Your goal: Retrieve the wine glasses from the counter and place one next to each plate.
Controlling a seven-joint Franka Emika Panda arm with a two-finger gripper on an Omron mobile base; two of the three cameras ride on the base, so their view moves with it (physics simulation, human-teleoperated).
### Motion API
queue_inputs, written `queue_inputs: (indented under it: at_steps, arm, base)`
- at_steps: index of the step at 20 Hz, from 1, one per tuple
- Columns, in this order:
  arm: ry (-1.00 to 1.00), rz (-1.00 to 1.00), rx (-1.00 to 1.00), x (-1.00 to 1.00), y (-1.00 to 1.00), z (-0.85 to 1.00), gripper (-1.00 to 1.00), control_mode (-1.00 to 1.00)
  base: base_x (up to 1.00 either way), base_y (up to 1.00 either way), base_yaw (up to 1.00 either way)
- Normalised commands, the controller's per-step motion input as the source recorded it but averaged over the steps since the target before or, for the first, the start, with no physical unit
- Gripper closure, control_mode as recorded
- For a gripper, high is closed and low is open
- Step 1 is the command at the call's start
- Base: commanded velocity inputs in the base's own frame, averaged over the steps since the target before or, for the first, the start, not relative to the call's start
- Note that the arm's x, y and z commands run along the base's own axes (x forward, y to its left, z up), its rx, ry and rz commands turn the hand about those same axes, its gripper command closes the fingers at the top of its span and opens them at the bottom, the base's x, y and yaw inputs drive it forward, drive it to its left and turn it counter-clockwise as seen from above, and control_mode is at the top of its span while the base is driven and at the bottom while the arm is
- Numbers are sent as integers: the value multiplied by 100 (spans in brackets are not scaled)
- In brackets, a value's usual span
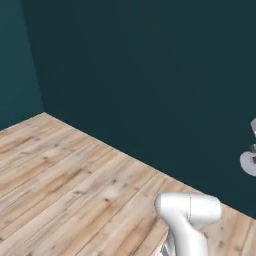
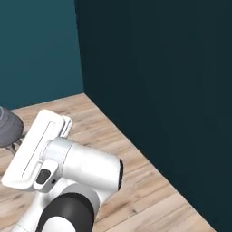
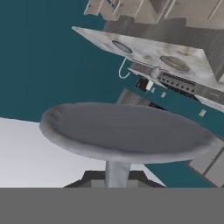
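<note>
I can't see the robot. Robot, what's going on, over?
End effector shut on wine glass stem. Island with both plates far ahead. Nothing seen in the way.

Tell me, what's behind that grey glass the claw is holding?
Past the glass's round foot lie a teal wall and a marble counter with two plates. The foot covers whatever sits directly behind it.

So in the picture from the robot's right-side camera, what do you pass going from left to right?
Wine glass at the left edge → white hand of the gripper holding it → the arm's rounded white link → dark teal wall.
</note>
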Motion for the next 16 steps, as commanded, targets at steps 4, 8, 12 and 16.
queue_inputs:
  at_steps: [4, 8, 12, 16]
  arm:
    - [0, 0, 0, 0, 0, 0, 100, 100]
    - [0, 0, 0, 0, 0, 0, 100, 100]
    - [0, 0, 0, 0, 0, 0, 100, 100]
    - [0, 0, 0, 0, 0, 0, 100, 100]
  base:
    - [100, -21, 74]
    - [100, -23, 73]
    - [100, -26, 71]
    - [100, -35, 68]
